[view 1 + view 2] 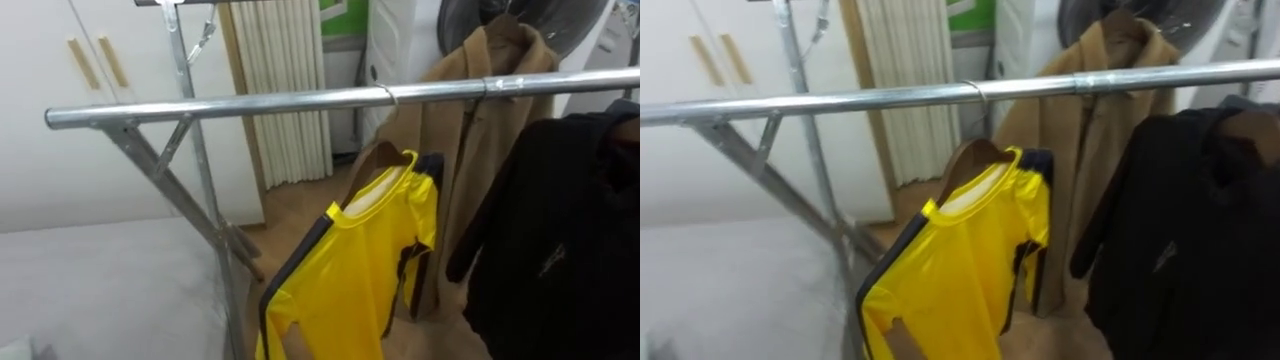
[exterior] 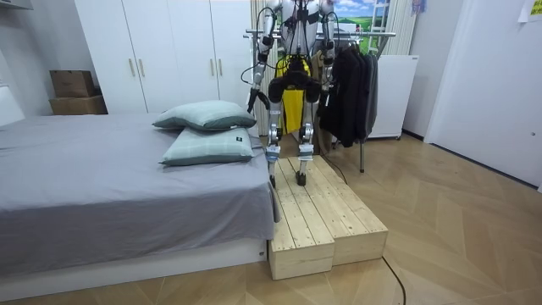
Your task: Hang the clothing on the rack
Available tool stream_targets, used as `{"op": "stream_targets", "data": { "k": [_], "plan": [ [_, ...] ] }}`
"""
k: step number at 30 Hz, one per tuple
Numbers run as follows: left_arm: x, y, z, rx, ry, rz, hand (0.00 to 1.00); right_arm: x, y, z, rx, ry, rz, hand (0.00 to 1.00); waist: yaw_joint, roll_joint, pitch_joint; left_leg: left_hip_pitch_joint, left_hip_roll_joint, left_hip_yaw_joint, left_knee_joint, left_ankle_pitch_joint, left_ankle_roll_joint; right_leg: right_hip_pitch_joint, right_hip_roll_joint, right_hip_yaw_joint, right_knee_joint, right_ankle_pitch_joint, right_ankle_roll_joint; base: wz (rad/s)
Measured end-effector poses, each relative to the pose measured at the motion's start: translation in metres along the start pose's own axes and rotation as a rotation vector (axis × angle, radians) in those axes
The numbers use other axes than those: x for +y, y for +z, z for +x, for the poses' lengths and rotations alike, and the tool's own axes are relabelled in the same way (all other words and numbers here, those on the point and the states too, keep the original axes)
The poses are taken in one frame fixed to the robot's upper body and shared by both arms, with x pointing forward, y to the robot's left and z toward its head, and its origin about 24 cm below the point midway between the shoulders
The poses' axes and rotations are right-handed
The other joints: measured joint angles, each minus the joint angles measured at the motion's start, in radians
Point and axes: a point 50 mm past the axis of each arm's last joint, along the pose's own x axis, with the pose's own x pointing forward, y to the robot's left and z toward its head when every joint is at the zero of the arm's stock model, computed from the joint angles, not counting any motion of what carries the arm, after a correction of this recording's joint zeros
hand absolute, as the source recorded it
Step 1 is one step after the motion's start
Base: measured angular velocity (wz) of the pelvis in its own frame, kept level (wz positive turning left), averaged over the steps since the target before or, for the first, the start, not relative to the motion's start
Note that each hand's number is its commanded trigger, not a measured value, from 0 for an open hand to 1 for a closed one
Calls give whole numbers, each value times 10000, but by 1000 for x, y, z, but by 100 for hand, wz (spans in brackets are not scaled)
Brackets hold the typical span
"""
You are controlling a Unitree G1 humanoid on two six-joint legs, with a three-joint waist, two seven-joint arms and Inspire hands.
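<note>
The yellow shirt hangs on a wooden hanger hooked over the clothes rail, between its left end and the tan coat and black jacket. This garment looks done; whether more clothes wait is unclear. The shirt's hem is cut off. In the room view the left hand and right hand are too small to read.

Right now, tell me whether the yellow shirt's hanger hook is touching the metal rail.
Touching. The left eye view shows the hanger hook looped over the metal rail, resting on its top, the yellow shirt hanging below.
</note>
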Motion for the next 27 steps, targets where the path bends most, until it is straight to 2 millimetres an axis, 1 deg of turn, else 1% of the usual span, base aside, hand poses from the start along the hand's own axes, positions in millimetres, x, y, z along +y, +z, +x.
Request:
{"op": "stream_targets", "data": {
  "k": [1, 2, 3, 5, 6, 8, 9, 10, 11, 12, 13, 14, 15, 16, 17, 18, 19, 20, 21, 22, 23, 24, 25, 26, 27],
  "plan": [
    [1, 6, 1, -164, -56, 13, 0, 0, 4, 1, -97, 31, -157, 0, 58, 30, -30, -231, -19, 21, 22, 156, -29, -158, -126, -356, 167, -116, -57, 111],
    [1, 10, 1, -329, -103, 23, 0, -2, 10, 1, -197, 3, -325, 0, 56, -12, -5, -467, -4, 308, 38, 322, -12, -277, -254, -784, 188, -177, -134, 94],
    [1, 13, 1, -407, -112, 25, 0, -4, 10, 1, -218, -42, -377, 0, 33, -12, 7, -562, 38, 592, 169, 341, 0, -289, -314, -994, 186, -197, -164, 103],
    [3, 15, 1, -536, -223, 38, 0, -11, 9, -1, -146, -278, -573, 0, 50, 40, -23, -674, 377, 2070, 1372, -18, 459, -180, -511, -1812, 254, -375, -237, 106],
    [4, 16, 2, -570, -207, 46, 0, -12, 10, -1, -159, -335, -565, 0, 44, 43, -21, -665, 417, 2355, 1633, -114, 532, -186, -571, -2048, 328, -446, -258, 117],
    [10, 19, 2, -725, -160, 340, 0, -15, 9, -1, -159, -536, -439, 0, -146, 35, -15, -498, 820, 3254, 2624, -539, 568, -162, -778, -3240, 605, -771, -274, 143],
    [11, 20, 2, -751, -179, 479, 0, -16, 9, -2, -153, -581, -376, 0, -174, 28, -10, -383, 920, 3452, 2736, -632, 571, -151, -835, -3505, 696, -857, -279, 164],
    [14, 24, 2, -900, -179, 802, 0, -18, 8, -2, -113, -723, -154, 0, -389, 21, -5, -123, 989, 3629, 2820, -730, 489, -14, -910, -4143, 757, -993, -235, 162],
    [14, 27, 3, -1002, -161, 1015, 0, -21, 8, -3, -140, -917, 110, 0, -451, 10, 17, 169, 985, 3777, 2734, -819, 386, 55, -1018, -4659, 894, -1129, -184, 157],
    [14, 28, 3, -1023, -180, 1129, 0, -23, 8, -3, -154, -1005, 154, 0, -460, 14, 18, 299, 972, 3817, 2675, -876, 346, 65, -1032, -4848, 931, -1157, -179, 125],
    [13, 29, 3, -1046, -188, 1251, 0, -24, 11, -3, -242, -1090, 216, 0, -458, -3, 28, 545, 923, 3848, 2321, -988, 261, 63, -1089, -5276, 1000, -1207, -178, 109],
    [14, 28, 3, -1007, -166, 1292, 0, -25, 11, -3, -305, -1128, 380, 0, -498, -23, 42, 652, 878, 3953, 1941, -1104, 248, 64, -1098, -5652, 995, -1225, -166, 106],
    [14, 29, 3, -1002, -128, 1305, 0, -25, 11, -3, -353, -1160, 489, 0, -505, -39, 53, 702, 876, 4016, 1719, -1139, 225, 63, -1106, -5815, 994, -1226, -165, 95],
    [15, 26, 3, -921, -66, 1200, 0, -25, 10, -3, -431, -1199, 629, 0, -443, -73, 64, 814, 764, 4135, 1154, -1142, 216, 60, -1126, -6016, 996, -1233, -152, 72],
    [15, 25, 3, -897, 14, 1041, 0, -26, 9, -4, -491, -1248, 722, 0, -325, -56, 47, 917, 644, 4134, 700, -1138, 218, 51, -1178, -6219, 997, -1242, -135, 64],
    [15, 25, 3, -895, 54, 965, 0, -26, 8, -4, -487, -1279, 822, 0, -318, -103, 66, 924, 574, 4127, 555, -1139, 217, 40, -1218, -6367, 1012, -1243, -130, 62],
    [15, 25, 3, -891, 145, 871, 0, -25, 4, -4, -406, -1354, 981, 0, -329, -110, 35, 926, 491, 4140, 284, -1135, 222, 39, -1344, -6661, 1089, -1244, -108, 56],
    [16, 25, 3, -887, 187, 838, 0, -25, 4, -4, -385, -1368, 1002, 0, -306, -137, 27, 921, 455, 4136, 185, -1123, 203, 40, -1406, -6764, 1138, -1247, -91, 59],
    [17, 21, 2, -831, 334, 567, 0, -25, -2, -5, -241, -1382, 1023, 0, -225, -215, 2, 929, 385, 4103, 16, -1098, 219, 54, -1554, -6891, 1259, -1243, -11, 39],
    [17, 14, 1, -690, 418, 152, 0, -24, -11, -6, -31, -1381, 1058, 0, -163, -258, -108, 975, 350, 3943, -185, -1038, 313, 88, -1653, -6942, 1360, -1173, 109, 50],
    [16, 8, 0, -541, 422, -217, 0, -23, -22, -8, 245, -1398, 1135, 0, -183, -278, -199, 1002, 339, 3777, -296, -972, 384, 190, -1679, -6804, 1416, -1011, 262, 57],
    [16, 6, 0, -486, 427, -313, 0, -23, -27, -9, 379, -1420, 1168, 0, -261, -281, -202, 1048, 323, 3621, -343, -911, 406, 304, -1678, -6628, 1411, -941, 295, 98],
    [18, 2, 0, -404, 523, -346, 0, -21, -36, -11, 564, -1481, 1441, 0, -465, -310, -196, 1135, 292, 3346, -365, -776, 373, 553, -1682, -6223, 1388, -883, 340, 113],
    [18, 0, -1, -354, 553, -555, 0, -22, -39, -12, 646, -1557, 1708, 0, -542, -373, -180, 1156, 173, 2954, -364, -718, 431, 695, -1682, -5514, 1378, -864, 372, 114],
    [17, 0, -1, -330, 552, -698, 0, -22, -39, -12, 654, -1594, 1720, 0, -589, -346, -160, 1152, 105, 2728, -362, -697, 472, 741, -1670, -4965, 1360, -842, 412, 113]
  ]
}}
